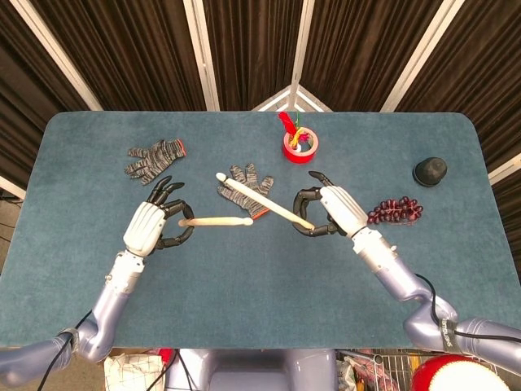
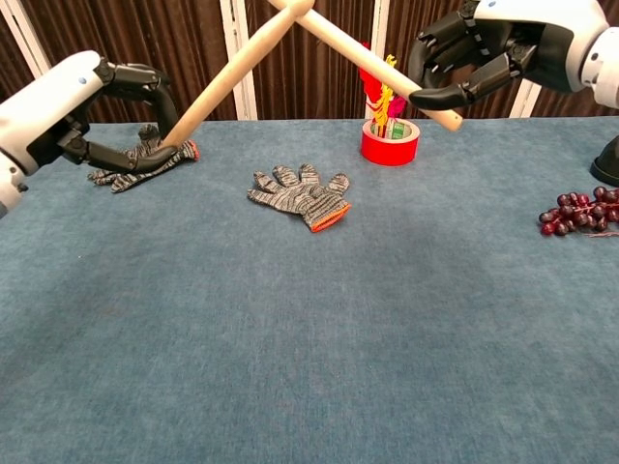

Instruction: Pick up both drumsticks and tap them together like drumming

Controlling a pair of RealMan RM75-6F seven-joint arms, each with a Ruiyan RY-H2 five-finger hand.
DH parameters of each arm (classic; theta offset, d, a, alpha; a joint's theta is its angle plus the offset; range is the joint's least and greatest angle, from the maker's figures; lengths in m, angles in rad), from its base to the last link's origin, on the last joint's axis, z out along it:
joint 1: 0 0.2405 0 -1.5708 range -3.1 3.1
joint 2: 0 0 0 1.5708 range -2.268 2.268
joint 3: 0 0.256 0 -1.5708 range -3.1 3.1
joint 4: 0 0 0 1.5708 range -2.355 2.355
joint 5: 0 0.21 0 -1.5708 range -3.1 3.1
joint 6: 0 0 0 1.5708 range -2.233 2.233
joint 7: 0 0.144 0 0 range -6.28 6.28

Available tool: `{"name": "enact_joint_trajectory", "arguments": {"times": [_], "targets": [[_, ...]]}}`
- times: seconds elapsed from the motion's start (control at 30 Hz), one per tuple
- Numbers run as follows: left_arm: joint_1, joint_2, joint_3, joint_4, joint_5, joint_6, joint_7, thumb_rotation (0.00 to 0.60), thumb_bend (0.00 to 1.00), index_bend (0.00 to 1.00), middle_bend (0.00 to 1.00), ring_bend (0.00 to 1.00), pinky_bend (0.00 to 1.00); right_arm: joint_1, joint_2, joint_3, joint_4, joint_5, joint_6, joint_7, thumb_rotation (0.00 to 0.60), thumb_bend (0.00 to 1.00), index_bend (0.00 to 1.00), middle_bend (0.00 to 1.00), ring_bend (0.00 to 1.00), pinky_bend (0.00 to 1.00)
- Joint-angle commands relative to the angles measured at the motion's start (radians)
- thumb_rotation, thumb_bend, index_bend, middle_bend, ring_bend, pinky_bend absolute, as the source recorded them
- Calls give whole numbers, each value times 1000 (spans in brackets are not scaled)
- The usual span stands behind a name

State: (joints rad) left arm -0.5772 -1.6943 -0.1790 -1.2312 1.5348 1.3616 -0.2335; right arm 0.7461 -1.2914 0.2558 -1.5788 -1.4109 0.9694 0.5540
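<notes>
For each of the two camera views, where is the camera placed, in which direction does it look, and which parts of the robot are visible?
Head view: sits high above the near table edge, looks steeply down on the table; shows both forearms, the left hand and the right hand.
Chest view: sits low, near table height, looks forward across the table toward the curtains; shows both hands only, raised.
Shared: each hand gripping a drumstick, the left drumstick and the right drumstick, the middle glove, the roll of red tape and the grapes.
</notes>
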Motion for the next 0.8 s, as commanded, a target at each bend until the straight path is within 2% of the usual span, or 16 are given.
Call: {"name": "enact_joint_trajectory", "arguments": {"times": [0.03, 0.8], "targets": [[-5, -20, -10, 8, -9, 2, -18, 600, 495, 609, 587, 152, 0, 2, 7, 3, -9, 0, 0, 3, 600, 469, 824, 673, 471, 26], [-73, -194, -64, 118, -27, 16, -108, 600, 493, 614, 591, 152, 0, -5, 43, -9, -27, -17, 5, 40, 600, 469, 830, 675, 471, 26]]}}
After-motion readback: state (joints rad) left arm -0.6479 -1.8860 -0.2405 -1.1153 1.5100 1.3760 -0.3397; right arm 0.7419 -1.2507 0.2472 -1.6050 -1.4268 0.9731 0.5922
